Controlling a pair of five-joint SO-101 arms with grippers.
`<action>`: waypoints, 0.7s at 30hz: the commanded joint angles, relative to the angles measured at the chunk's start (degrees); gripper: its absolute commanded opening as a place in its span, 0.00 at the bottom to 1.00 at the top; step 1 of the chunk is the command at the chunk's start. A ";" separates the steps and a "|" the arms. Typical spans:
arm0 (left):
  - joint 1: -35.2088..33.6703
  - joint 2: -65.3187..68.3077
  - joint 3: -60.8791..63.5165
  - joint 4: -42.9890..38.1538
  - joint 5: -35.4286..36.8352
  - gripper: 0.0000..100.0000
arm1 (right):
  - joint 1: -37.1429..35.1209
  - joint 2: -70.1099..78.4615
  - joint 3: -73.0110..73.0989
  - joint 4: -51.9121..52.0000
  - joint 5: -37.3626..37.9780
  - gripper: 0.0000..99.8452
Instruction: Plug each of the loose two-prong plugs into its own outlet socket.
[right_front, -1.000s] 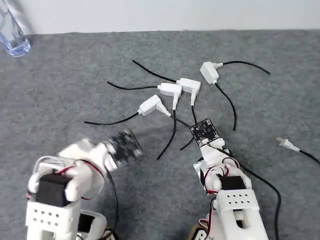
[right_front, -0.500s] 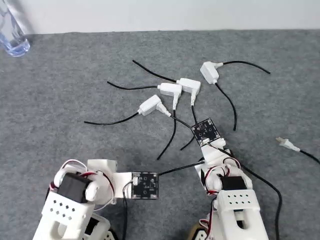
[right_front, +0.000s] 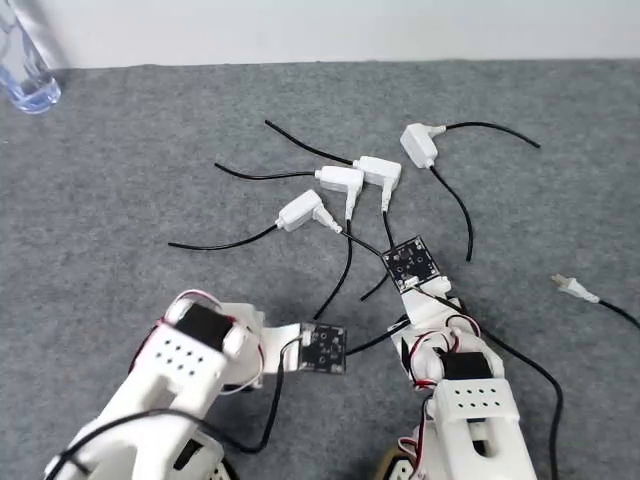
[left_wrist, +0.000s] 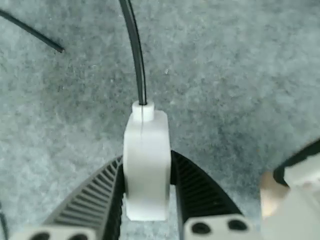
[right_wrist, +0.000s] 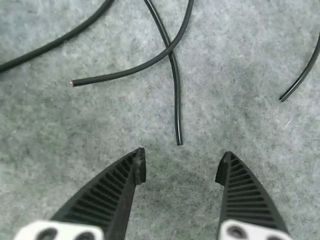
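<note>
My left gripper (left_wrist: 146, 169) is shut on a white plug (left_wrist: 145, 145) whose black cord (left_wrist: 134, 50) runs away over the grey carpet; its prongs are hidden. In the high view this wrist (right_front: 322, 347) hangs low at the front centre, close to the right arm. Several white outlet sockets (right_front: 340, 180) with black cords lie in a cluster mid-table. Another loose two-prong plug (right_front: 572, 288) lies at the right edge. My right gripper (right_wrist: 184, 162) is open over bare carpet, with a black cord end (right_wrist: 178, 141) just ahead of its fingers.
A clear glass vessel (right_front: 25, 75) stands at the far left corner by the white wall. Loose black cords (right_front: 345, 265) cross the carpet between the sockets and the arms. The right arm's wrist (right_front: 410, 262) sits just in front of the socket cluster.
The left arm has swung from the front left toward the centre, and its wrist now sits beside the right arm. The right arm has not moved.
</note>
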 joint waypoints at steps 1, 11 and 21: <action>0.53 4.92 -0.31 -7.12 2.29 0.01 | -0.57 -0.84 -0.35 -1.36 0.62 0.22; 0.79 13.54 3.74 -19.52 2.29 0.01 | -0.48 -0.84 -0.35 -1.36 0.62 0.22; 0.79 15.91 2.95 -20.66 2.29 0.01 | 12.35 -8.48 -2.02 -0.04 -7.47 0.22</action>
